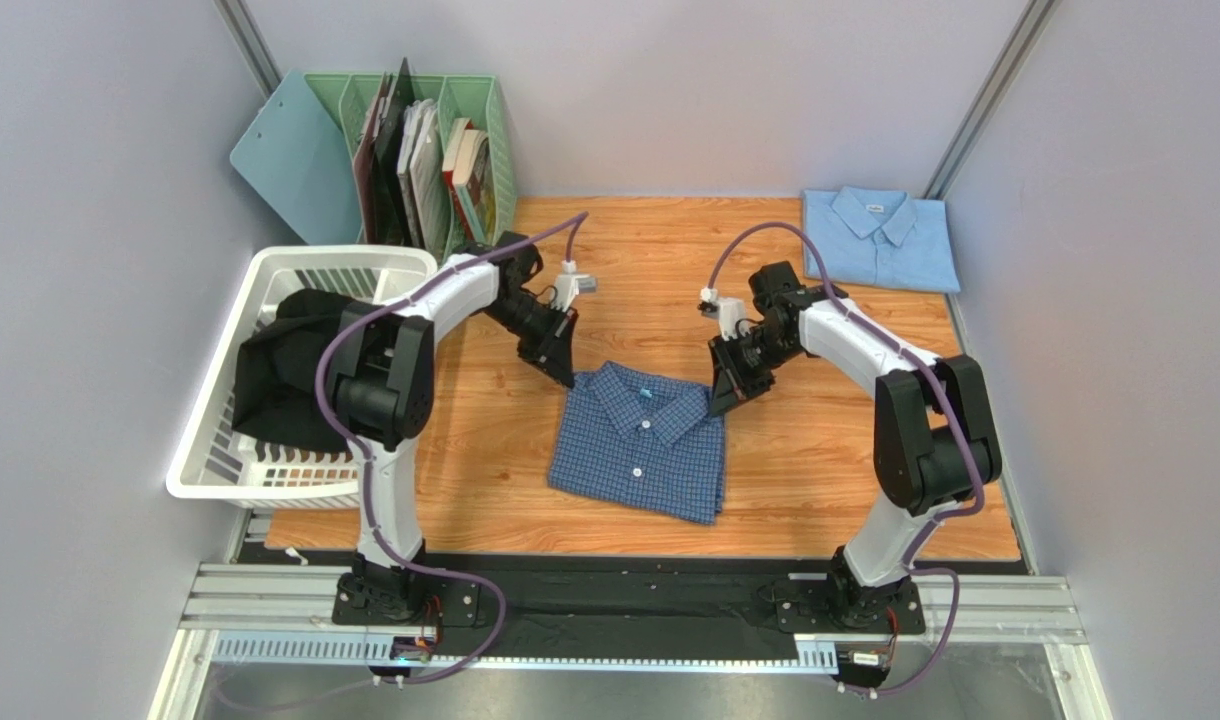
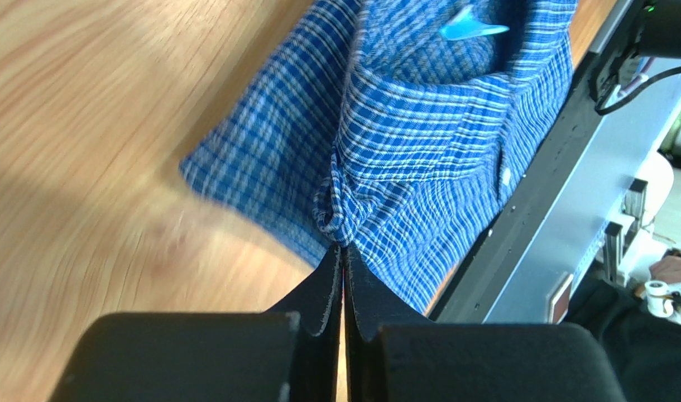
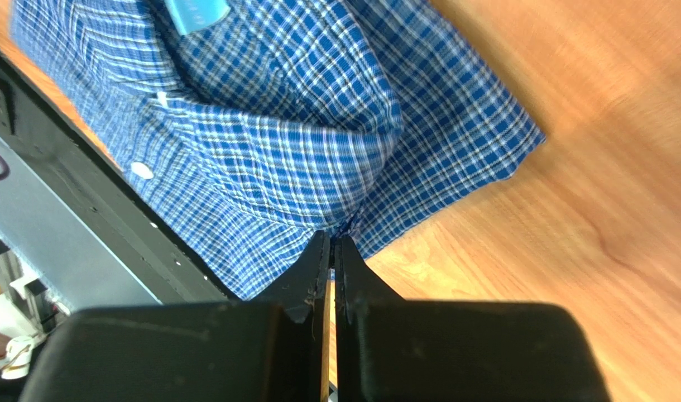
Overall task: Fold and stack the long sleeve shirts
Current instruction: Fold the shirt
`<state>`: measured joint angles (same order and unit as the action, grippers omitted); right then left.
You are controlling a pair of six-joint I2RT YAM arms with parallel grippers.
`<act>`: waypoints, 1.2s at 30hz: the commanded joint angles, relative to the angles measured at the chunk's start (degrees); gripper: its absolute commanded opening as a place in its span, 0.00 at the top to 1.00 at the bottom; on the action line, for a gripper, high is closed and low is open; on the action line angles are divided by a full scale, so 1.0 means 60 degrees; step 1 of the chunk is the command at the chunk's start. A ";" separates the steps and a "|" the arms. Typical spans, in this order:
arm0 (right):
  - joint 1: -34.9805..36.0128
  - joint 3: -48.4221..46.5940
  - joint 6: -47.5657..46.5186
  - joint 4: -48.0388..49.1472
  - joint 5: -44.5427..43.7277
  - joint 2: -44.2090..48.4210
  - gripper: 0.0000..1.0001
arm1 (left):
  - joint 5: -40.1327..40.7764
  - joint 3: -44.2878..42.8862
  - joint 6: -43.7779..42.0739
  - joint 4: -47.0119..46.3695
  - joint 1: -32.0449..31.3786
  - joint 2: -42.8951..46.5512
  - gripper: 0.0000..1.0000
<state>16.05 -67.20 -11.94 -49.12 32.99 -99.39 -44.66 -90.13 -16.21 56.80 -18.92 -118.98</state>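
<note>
A folded mid-blue checked shirt [image 1: 639, 447] lies collar-up on the wooden table [image 1: 812, 480], between the two arms. My left gripper [image 1: 565, 375] is shut on a bunched pinch of fabric at the shirt's far left corner; in the left wrist view, the checked shirt [image 2: 428, 151] puckers right at the gripper [image 2: 342, 248]. My right gripper [image 1: 717, 402] is shut on the far right corner; in the right wrist view, the gripper [image 3: 332, 238] pinches the checked cloth [image 3: 277, 142]. A folded pale sky-blue shirt [image 1: 879, 237] rests at the table's far right corner, apart from both grippers.
A white laundry basket [image 1: 346, 270] holding dark clothes [image 1: 293, 375] stands on the table's left end. A green file rack [image 1: 474, 105] with books and a teal clipboard [image 1: 293, 158] stand at the back left. Grey walls enclose the table on three sides.
</note>
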 commanded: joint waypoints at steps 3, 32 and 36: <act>0.0020 -0.0812 -0.0294 0.0203 -0.0020 0.0133 1.00 | 0.0134 0.0168 -0.0404 -0.0032 0.0399 0.0891 1.00; -0.0845 -0.1429 0.0275 0.0145 0.1626 0.0098 0.46 | -0.2411 0.1365 0.0005 -0.1263 0.1044 0.2818 0.48; -0.0392 -0.0448 0.1577 0.0726 0.4501 0.0453 0.46 | -0.4429 0.2538 0.0094 -0.0678 0.0401 0.3174 0.43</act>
<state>10.74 -73.38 -9.63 -46.57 40.05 -100.44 -55.31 -80.71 -14.66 50.35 -12.16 -102.80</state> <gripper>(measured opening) 0.539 0.556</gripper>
